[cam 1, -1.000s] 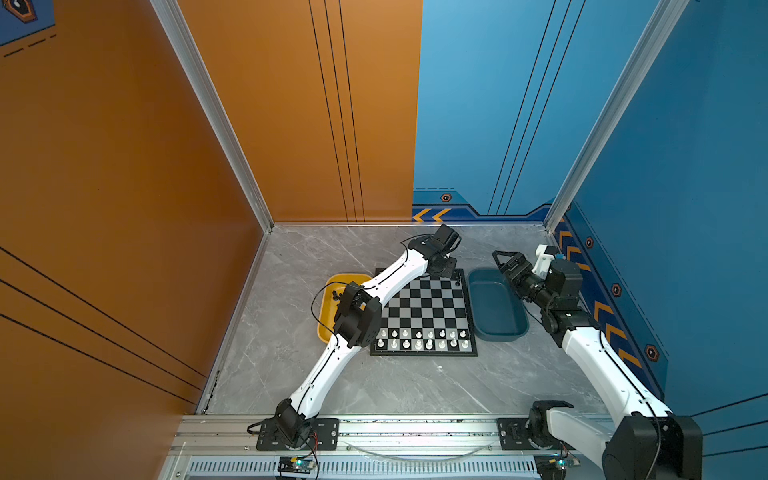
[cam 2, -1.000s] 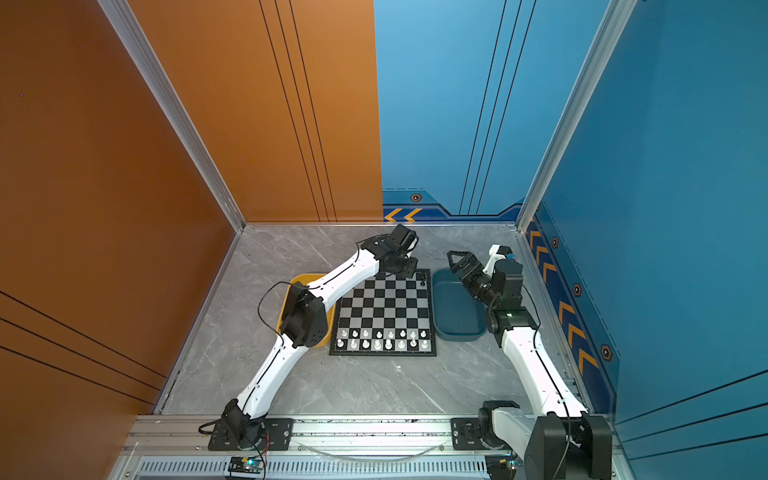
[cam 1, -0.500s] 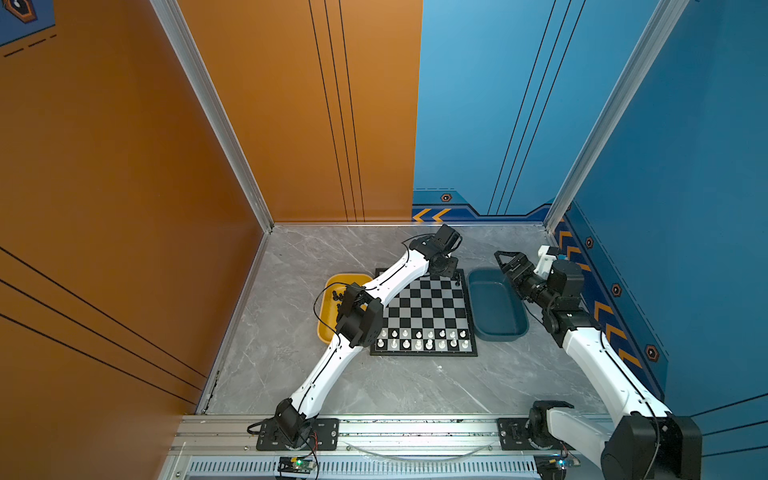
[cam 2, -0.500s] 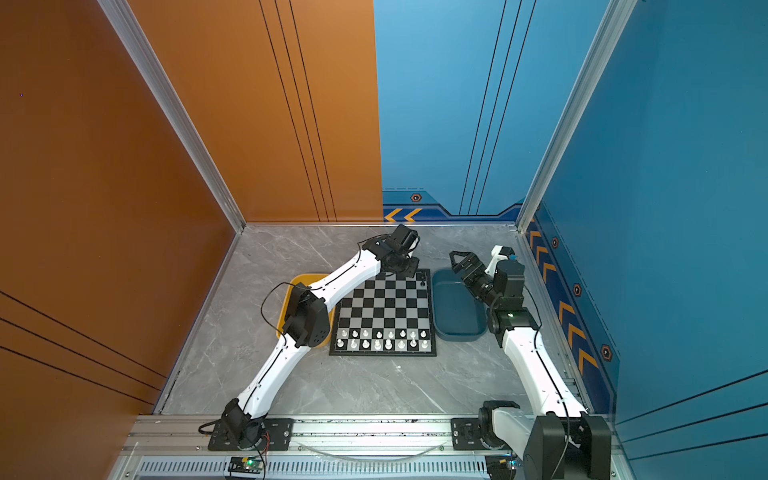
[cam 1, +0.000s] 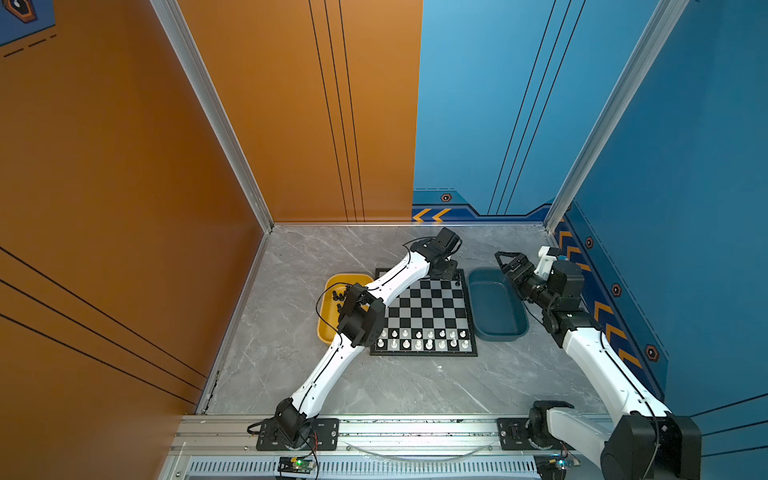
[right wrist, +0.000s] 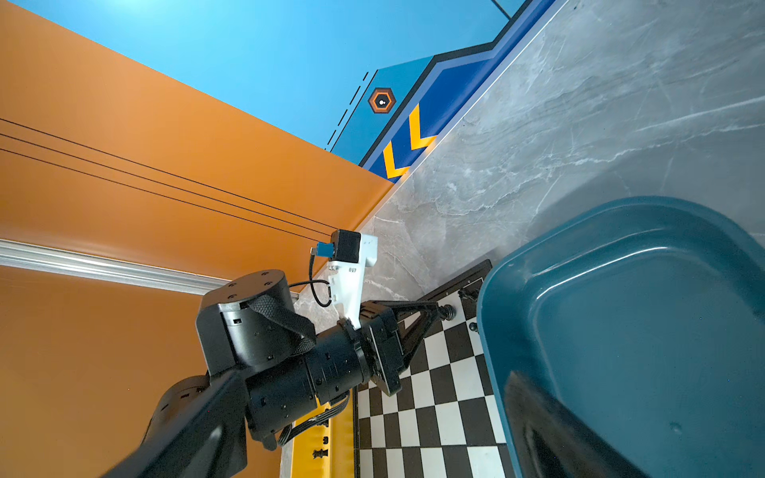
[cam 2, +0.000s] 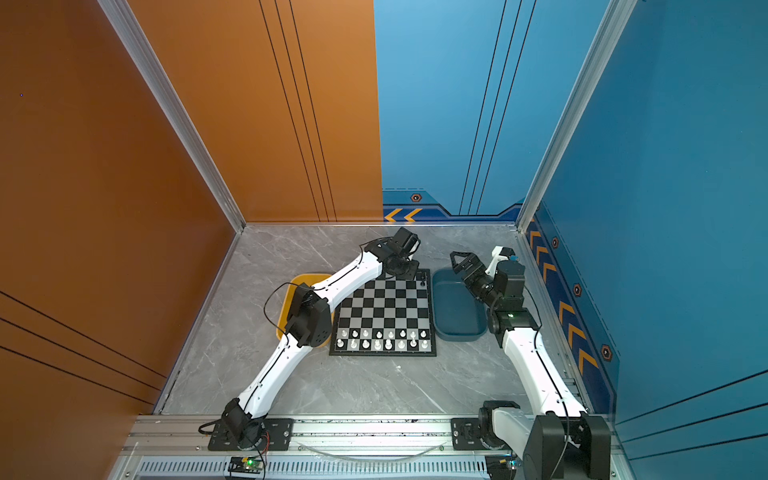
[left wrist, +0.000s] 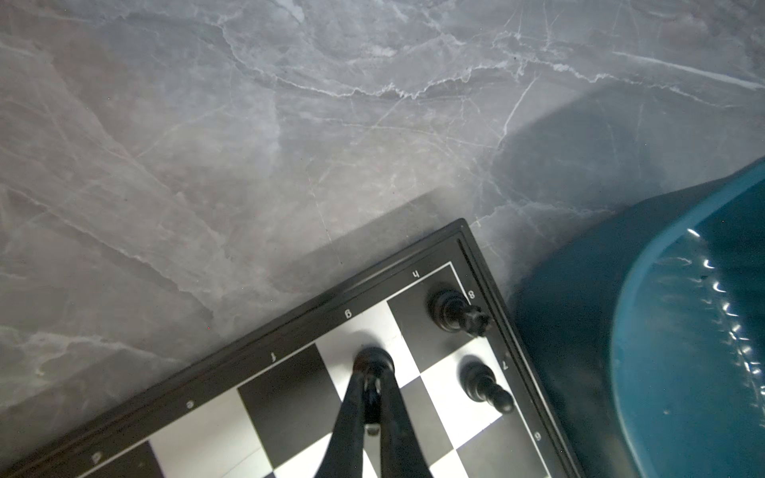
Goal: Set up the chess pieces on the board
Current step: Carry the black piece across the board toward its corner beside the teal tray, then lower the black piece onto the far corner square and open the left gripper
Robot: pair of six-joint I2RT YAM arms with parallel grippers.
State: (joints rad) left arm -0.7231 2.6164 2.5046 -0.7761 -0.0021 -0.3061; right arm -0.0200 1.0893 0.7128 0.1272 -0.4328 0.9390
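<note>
1. Gripper on left arm (left wrist: 372, 374): narrow, pinching black chess piece (left wrist: 374, 356) upright at back-row silver square of board (left wrist: 482, 269), beside corner rook (left wrist: 453, 310).
2. Seat base flat, centred.
3. Open slightly, lift straight up, avoiding rook and pawn (left wrist: 480, 383).

A grey marble-patterned tabletop (cam 1: 374, 390) is seen in both top views, with the board (cam 1: 432, 309) laid flat near its centre. A yellow tray (cam 1: 328, 322) is set just beside the board at 9 o'clock, and a dark blue tray (cam 1: 496, 309) just beside it at 3 o'clock. The tabletop's 6 o'clock edge is bordered by an aluminium rail (cam 1: 415, 428).
</note>
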